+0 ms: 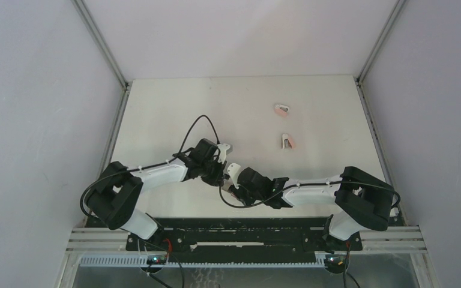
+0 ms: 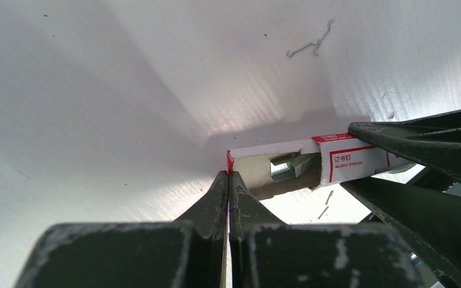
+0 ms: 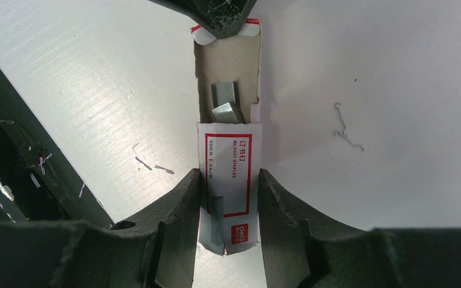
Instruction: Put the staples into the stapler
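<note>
The staples show as their pack, a white-and-red box sleeve (image 3: 231, 162) with its cardboard inner tray (image 3: 249, 66) slid partly out. Metal staple strips (image 3: 225, 105) lie in the open tray. My right gripper (image 3: 229, 175) is part open, its fingers at the sleeve's two sides. My left gripper (image 2: 228, 177) is shut on the tray's end flap, and its fingers (image 3: 216, 12) show at the top of the right wrist view. The left wrist view shows the same sleeve (image 2: 354, 162), staple strips (image 2: 288, 167) and the right fingers (image 2: 420, 144). Both grippers meet near the table's front middle (image 1: 228, 180). I cannot make out the stapler.
Two small pink objects (image 1: 282, 109) (image 1: 288, 142) lie apart at the back right of the white table (image 1: 156, 120). Loose staples (image 3: 150, 165) and a bent wire (image 3: 342, 129) are scattered under the box. The dark rail (image 3: 12, 156) runs along the table's front edge.
</note>
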`<state>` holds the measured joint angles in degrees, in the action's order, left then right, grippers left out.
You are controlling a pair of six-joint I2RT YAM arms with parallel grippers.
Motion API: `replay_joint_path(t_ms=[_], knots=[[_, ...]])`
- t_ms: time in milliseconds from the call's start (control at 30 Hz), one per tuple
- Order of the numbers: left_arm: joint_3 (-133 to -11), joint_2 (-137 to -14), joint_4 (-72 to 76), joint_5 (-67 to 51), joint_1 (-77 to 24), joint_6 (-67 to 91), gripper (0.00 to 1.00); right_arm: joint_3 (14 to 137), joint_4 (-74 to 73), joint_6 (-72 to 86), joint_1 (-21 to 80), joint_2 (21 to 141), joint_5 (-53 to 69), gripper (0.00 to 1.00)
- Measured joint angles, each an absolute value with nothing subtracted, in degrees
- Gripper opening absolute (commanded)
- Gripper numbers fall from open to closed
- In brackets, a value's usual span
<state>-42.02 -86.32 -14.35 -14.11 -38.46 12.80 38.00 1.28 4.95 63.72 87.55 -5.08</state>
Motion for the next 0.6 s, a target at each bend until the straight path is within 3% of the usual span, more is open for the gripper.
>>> replay_joint_path(t_ms=[600], knots=[[-42.02,-85.82,-16.05,-12.19,-36.97,11.38,0.00,38.00,1.30,4.95,63.35,87.57,-4.45,0.37]])
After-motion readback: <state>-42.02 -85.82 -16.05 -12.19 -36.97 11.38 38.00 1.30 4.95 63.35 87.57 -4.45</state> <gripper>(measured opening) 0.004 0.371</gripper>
